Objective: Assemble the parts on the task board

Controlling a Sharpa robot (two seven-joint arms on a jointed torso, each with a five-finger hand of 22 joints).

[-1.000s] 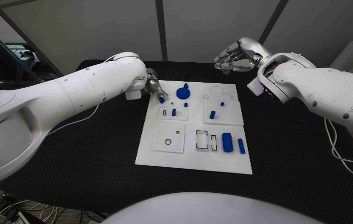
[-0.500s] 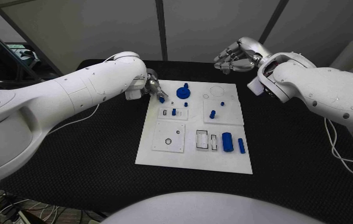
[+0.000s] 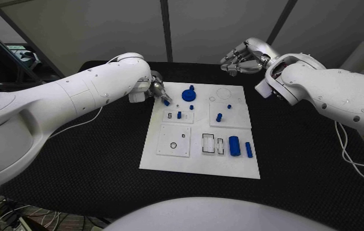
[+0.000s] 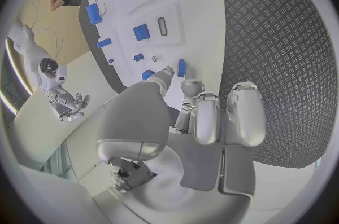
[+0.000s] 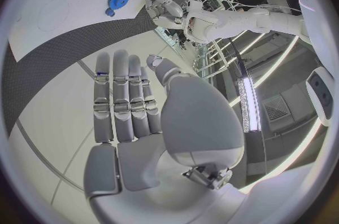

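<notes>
Left hand: the silver left hand (image 3: 159, 90) sits at the far-left corner of the board, about 10 o'clock from the board's centre; thumb and a finger are around a small blue peg (image 4: 181, 67), not yet gripping it, which sits just inside the board's edge, while the other fingers (image 4: 243, 111) are curled back, away from it.
Right hand: the silver right hand (image 3: 241, 58) hovers off the board's far-right corner, at 1 o'clock, well above the bench; its fingers (image 5: 121, 100) lie straight and side by side, apart from the thumb, holding nothing.
Task board: the white rectangular task board (image 3: 201, 166) lies in the middle of the black textured bench (image 3: 91, 162).
Blue gear: a round blue toothed gear (image 3: 189, 94) lies at the board's far end, around 12 o'clock, just beside the peg.
Blue cylinder: a thick blue cylinder (image 3: 234, 146) lies on its side at 4 o'clock, with a thinner blue rod (image 3: 249, 150) next to it.
Small parts: a short blue stud (image 3: 219, 118) stands right of centre; a blue block (image 3: 179, 115) stands in a plate left of centre.
</notes>
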